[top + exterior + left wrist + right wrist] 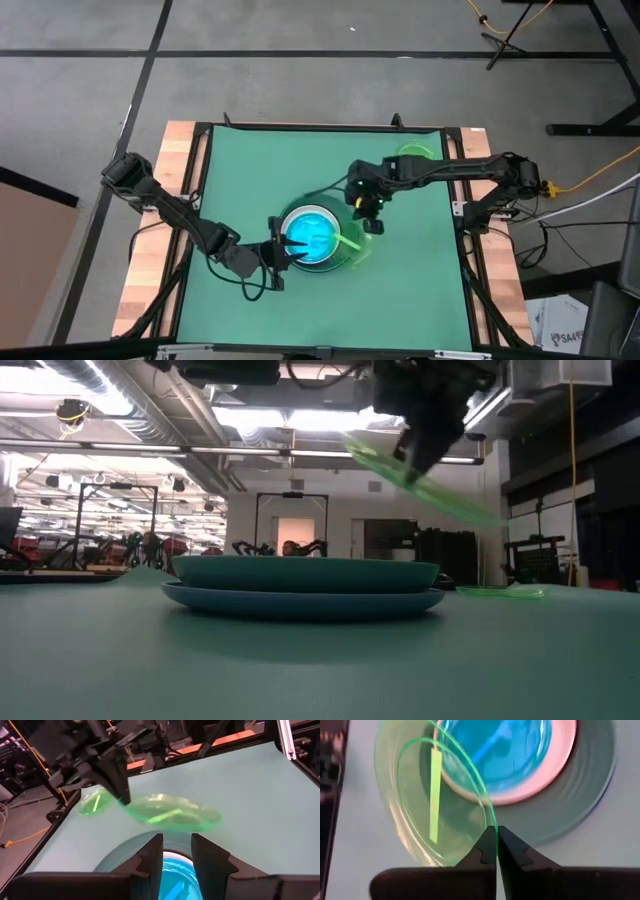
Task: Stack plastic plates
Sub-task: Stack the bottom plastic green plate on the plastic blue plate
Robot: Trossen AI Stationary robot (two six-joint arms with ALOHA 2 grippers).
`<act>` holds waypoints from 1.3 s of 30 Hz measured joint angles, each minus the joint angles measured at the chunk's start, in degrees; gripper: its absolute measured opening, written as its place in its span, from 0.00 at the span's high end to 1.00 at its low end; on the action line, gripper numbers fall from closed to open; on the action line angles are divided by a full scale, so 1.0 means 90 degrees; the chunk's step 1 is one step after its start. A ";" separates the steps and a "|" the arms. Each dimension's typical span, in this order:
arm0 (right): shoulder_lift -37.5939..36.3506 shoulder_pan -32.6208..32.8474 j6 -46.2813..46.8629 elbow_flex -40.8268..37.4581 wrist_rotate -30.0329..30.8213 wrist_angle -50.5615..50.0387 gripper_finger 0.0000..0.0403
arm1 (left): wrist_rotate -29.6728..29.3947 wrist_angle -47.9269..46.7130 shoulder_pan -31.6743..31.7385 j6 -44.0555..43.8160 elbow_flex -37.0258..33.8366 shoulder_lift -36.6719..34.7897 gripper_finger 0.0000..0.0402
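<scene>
Currently the right gripper (372,215) has its fingers pinched tight on the rim of a small translucent green plate (427,805); the plate hangs in the air, tilted, its free edge sloping down and away from the fingers, partly over the right side of the stack (318,238).

Stack sits near the middle of the table (420,290): a cyan plate (311,233) on top, a white plate (325,211) under it, then wider dark plates, a blue one (300,603) at the bottom in the low view; the black plate cannot be made out.

Key relation: the stack centre lies to the left of the right fingers, toward the left arm, and below them; the held plate is off-centre and not level, so judged, the next move needs a shift toward the stack centre, levelling, then a descent before release.

Left gripper (280,254) is held high over the left edge of the stack; fingers parted, holding nothing; it is nearer the stack but idle.

1 more green plate (414,154) lies flat near the far right corner, well apart from the stack.

Surface: green mat, flat, bare around the stack; room beyond is a workshop with racks and ceiling lights; nothing crowds the path.

Risk, judged: a tilted drop could slide off the cyan plate.
</scene>
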 joint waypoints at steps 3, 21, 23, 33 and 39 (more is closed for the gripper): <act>0.0027 0.0000 0.0196 0.0000 0.0044 0.0615 1.00 | -0.0002 0.0036 0.0000 0.0001 0.0000 0.0000 0.77; 0.1340 -0.0002 0.0364 -0.0005 0.0399 0.2919 1.00 | -0.0702 0.0366 0.0000 0.0023 0.0000 0.0000 0.77; 0.1386 -0.0002 0.0358 -0.0005 0.0396 0.3066 1.00 | -0.0654 0.0371 0.0000 0.0023 0.0000 0.0000 0.77; 0.1477 -0.0046 0.0180 -0.0007 0.0404 0.2824 1.00 | -0.0626 0.0442 0.0000 0.0038 0.0000 0.0000 0.77; 0.1479 -0.0044 0.0173 -0.0007 0.0566 0.2828 0.94 | -0.0630 0.0461 0.0000 0.0073 0.0000 0.0000 0.77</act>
